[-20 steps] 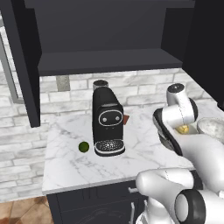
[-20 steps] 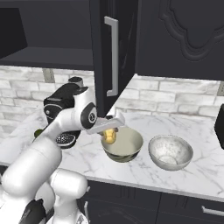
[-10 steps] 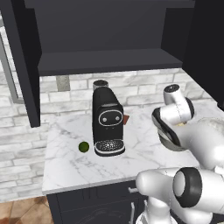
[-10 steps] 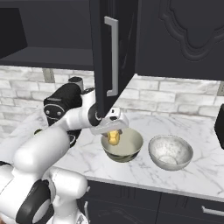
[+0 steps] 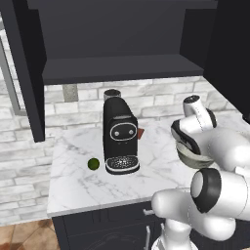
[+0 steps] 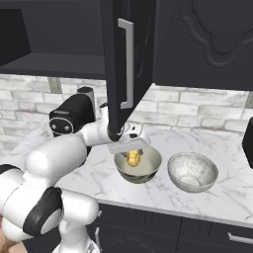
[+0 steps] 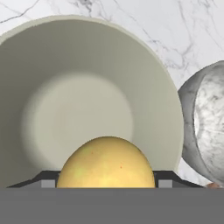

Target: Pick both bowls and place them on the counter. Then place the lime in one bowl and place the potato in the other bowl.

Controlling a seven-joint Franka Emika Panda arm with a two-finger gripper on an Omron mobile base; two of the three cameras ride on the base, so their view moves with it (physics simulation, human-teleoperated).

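Note:
The olive-beige bowl (image 6: pixel 139 167) stands on the white marble counter (image 6: pixel 232 196), and the white-grey marbled bowl (image 6: pixel 192 172) sits just to its right. My gripper (image 6: pixel 132 152) hangs low over the olive bowl's mouth, shut on the golden-yellow potato (image 6: pixel 133 158). In the hand view the potato (image 7: pixel 106 164) sits between my two fingertips (image 7: pixel 48 180), with the bowl's cream inside (image 7: pixel 87 100) right below it and the marbled bowl (image 7: pixel 205 131) at the right edge. The dark green lime (image 5: pixel 93 164) lies on the counter (image 5: pixel 73 188) left of the coffee machine.
A black coffee machine (image 5: pixel 120 136) stands mid-counter between the lime and the bowls. An open dark cabinet door (image 6: pixel 126 64) hangs just above my hand. A dark shelf board (image 5: pixel 117 68) runs over the counter. White brick wall behind.
My hand has swung further over the olive-beige bowl and sunk lower, carrying the potato down towards the bowl's inside. The bowls and the lime have stayed put.

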